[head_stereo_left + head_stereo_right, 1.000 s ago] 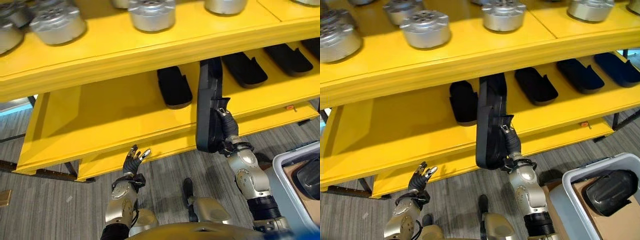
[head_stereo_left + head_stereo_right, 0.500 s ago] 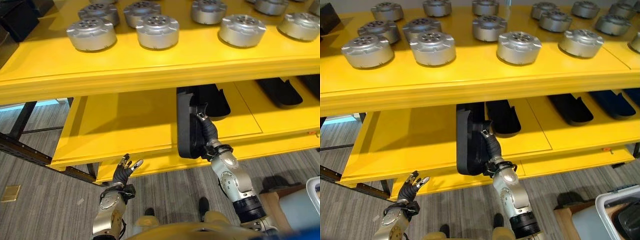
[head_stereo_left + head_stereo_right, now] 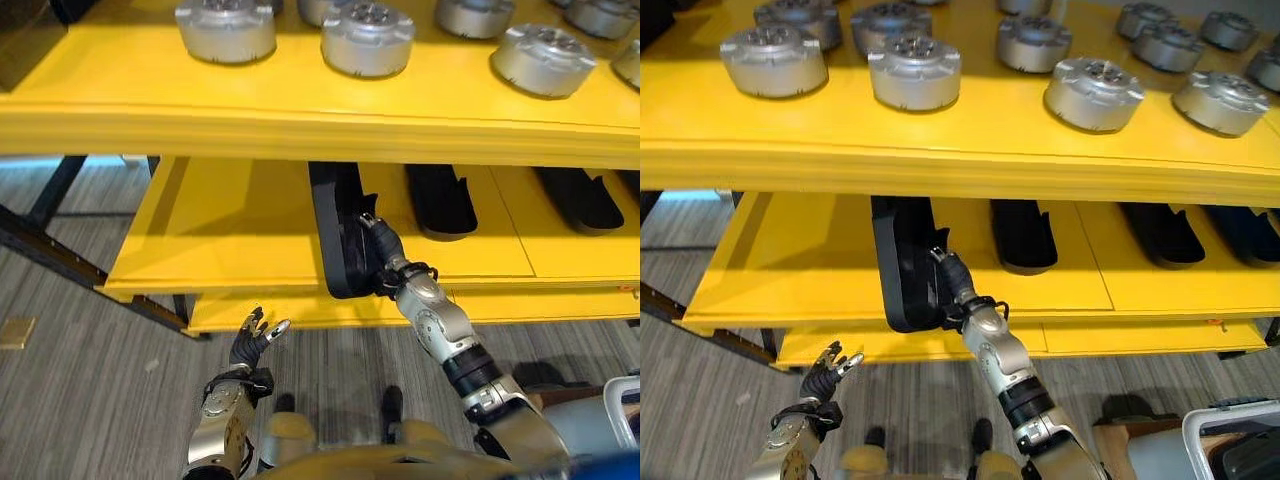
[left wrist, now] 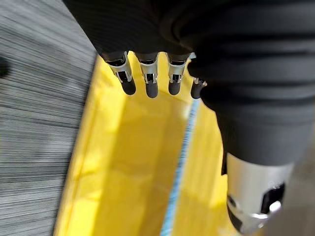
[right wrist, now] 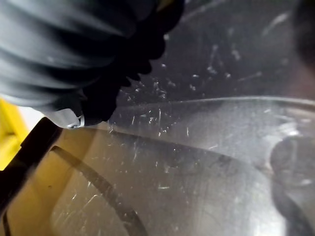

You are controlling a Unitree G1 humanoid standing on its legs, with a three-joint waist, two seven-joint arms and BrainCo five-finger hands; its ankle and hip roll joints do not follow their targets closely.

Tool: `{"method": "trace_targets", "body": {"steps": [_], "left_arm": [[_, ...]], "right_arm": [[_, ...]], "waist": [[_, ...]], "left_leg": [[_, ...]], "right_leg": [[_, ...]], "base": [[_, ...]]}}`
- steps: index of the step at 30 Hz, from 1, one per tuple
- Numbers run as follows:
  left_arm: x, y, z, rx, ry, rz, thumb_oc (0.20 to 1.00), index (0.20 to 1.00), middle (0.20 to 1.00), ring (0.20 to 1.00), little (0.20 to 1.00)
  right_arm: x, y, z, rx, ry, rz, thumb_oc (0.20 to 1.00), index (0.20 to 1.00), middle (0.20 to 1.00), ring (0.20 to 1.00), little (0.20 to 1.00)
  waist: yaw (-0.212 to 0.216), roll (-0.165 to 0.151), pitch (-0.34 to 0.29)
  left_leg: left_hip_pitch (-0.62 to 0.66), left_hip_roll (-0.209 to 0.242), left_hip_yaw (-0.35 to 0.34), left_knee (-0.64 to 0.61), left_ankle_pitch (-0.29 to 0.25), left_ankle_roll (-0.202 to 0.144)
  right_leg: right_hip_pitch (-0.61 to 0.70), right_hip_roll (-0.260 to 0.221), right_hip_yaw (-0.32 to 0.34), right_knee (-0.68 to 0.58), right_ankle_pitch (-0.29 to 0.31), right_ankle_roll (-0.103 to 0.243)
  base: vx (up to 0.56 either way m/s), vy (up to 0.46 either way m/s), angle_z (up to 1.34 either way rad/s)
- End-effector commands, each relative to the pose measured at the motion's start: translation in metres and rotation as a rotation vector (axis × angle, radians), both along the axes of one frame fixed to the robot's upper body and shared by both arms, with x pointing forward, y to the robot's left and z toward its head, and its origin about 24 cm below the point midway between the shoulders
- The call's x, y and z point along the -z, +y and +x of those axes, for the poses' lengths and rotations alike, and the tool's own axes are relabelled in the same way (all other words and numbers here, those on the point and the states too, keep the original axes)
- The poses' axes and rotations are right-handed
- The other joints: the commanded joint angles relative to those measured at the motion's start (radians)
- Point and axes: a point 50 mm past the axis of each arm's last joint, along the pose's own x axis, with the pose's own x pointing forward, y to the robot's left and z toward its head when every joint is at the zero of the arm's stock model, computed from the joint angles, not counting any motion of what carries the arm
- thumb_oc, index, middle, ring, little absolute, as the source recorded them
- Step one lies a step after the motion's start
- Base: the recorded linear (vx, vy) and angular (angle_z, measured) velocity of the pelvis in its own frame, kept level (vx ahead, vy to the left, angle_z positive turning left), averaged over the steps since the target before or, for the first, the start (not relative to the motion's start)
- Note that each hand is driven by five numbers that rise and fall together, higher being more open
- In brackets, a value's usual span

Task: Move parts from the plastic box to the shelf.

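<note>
The right hand (image 3: pixel 385 262) reached in over the front lip of the yellow shelf's (image 3: pixel 230 235) lower deck and held a long black moulded part (image 3: pixel 337 225), its fingers pressed along the part's side facing the hand. The right wrist view gave just the dark ribbed cover against a scratched dark surface (image 5: pixel 206 147). The part was held up lengthwise over the lower deck, its near end at the deck's front lip beside the wrist and its far end running back under the upper deck beyond the fingertips. Past the hand on its outer side, more black moulded parts (image 3: pixel 440 198) lay in a row on the same deck, each apart from the next. Above the hand, round silver metal parts (image 3: pixel 906 70) stood across the upper deck. Behind the right forearm, near the elbow, a corner of the grey plastic box (image 3: pixel 1230 440) showed.

The left hand (image 3: pixel 250 342) hung low in front of the shelf, well apart from the black part, fingers spread loosely and holding nothing; beyond its fingertips (image 4: pixel 151 88) were the yellow shelf edge and the grey striped floor (image 4: pixel 34 98).
</note>
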Motion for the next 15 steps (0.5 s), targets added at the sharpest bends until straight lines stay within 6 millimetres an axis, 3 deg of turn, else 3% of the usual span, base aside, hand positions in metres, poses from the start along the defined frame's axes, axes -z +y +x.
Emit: {"method": "trace_targets", "body": {"steps": [1,5,15], "left_arm": [[-0.032,-0.009,0.02,0.019,-0.183,-0.002,1.0,1.0,1.0,1.0,1.0],[-0.043,-0.024,0.029,0.071,-0.235,-0.032,1.0,1.0,1.0,1.0,1.0],[-0.052,-0.039,0.032,0.166,-0.267,-0.038,1.0,1.0,1.0,1.0,1.0]], "right_arm": [[-0.081,0.0,0.013,0.062,-0.283,0.136,0.2,0.2,0.2,0.2,0.2],[-0.125,-0.004,0.027,0.121,-0.419,0.085,0.2,0.2,0.2,0.2,0.2],[-0.195,-0.02,0.05,0.299,-0.585,0.016,0.2,0.2,0.2,0.2,0.2]], "waist": [[-0.001,0.08,0.083],[-0.002,0.102,0.177],[-0.008,0.119,0.177]], "left_leg": [[0.028,0.002,0.052,-0.057,0.13,0.04],[-0.021,-0.003,0.046,-0.016,0.127,0.032],[-0.258,0.002,0.02,0.078,0.128,0.016]], "right_leg": [[0.056,-0.03,0.002,0.086,-0.011,-0.019],[-0.004,-0.036,0.005,0.138,-0.009,-0.018],[-0.202,-0.055,-0.007,0.183,0.013,-0.02]], "base": [[-0.07,0.032,0.05],[-0.07,0.04,0.01],[-0.02,0.011,0.0]]}}
